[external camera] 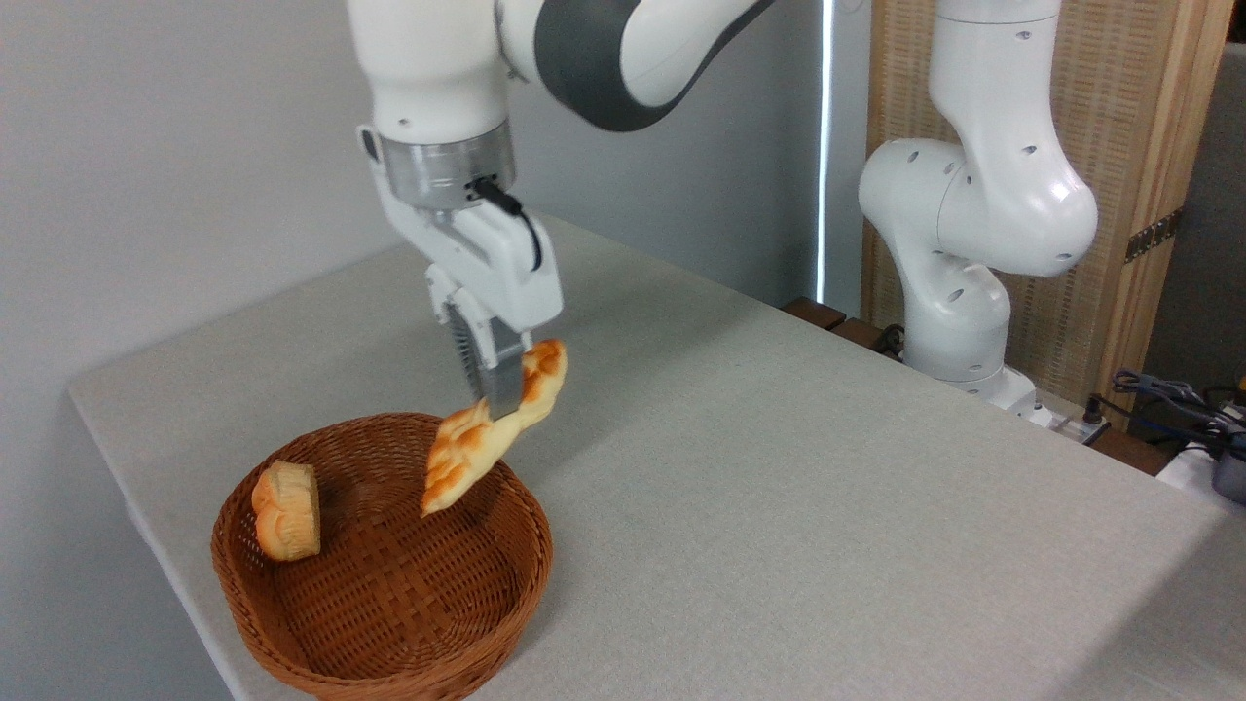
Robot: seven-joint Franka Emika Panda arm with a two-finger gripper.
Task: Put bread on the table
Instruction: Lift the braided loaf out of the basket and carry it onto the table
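In the fixed camera view, your gripper [501, 394] is clamped on the bread [492, 431] near its middle, and the loaf hangs in the air above the basket [506, 594] rim at about 1 o'clock, tilted with its low end toward 7 o'clock. The loaf keeps its shape without sagging, so I judge it stiff and light. Because it hangs tilted, it may turn between the jaws; a hold at the middle is best until you lower it onto the table [798, 487].
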